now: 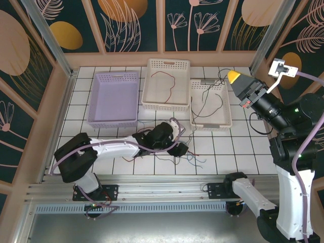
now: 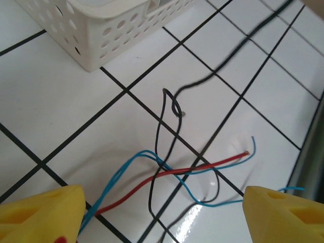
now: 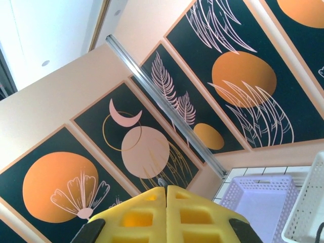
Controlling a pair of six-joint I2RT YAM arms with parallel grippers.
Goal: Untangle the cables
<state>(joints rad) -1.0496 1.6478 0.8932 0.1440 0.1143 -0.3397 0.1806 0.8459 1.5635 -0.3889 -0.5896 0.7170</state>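
- Left gripper (image 2: pixel 163 210): yellow fingers (image 2: pixel 40 212) spread wide, gripping nothing, low over the tiled table (image 2: pixel 61 111).
- Between the fingers, on the table: red cable (image 2: pixel 202 166), blue cable (image 2: pixel 126 172) and black cable (image 2: pixel 162 126) cross in a loose tangle.
- Black cable: runs on toward the upper right, passing near the right white basket (image 2: pixel 101 35).
- Overhead view: left gripper (image 1: pixel 179 148) sits at the tangle, just in front of the right white basket (image 1: pixel 211 125).
- Loose wires also lie inside that basket and in the middle white basket (image 1: pixel 166 106).
- Right gripper (image 3: pixel 166 212): fingers pressed together, holding the black cable, raised toward the wall panels.
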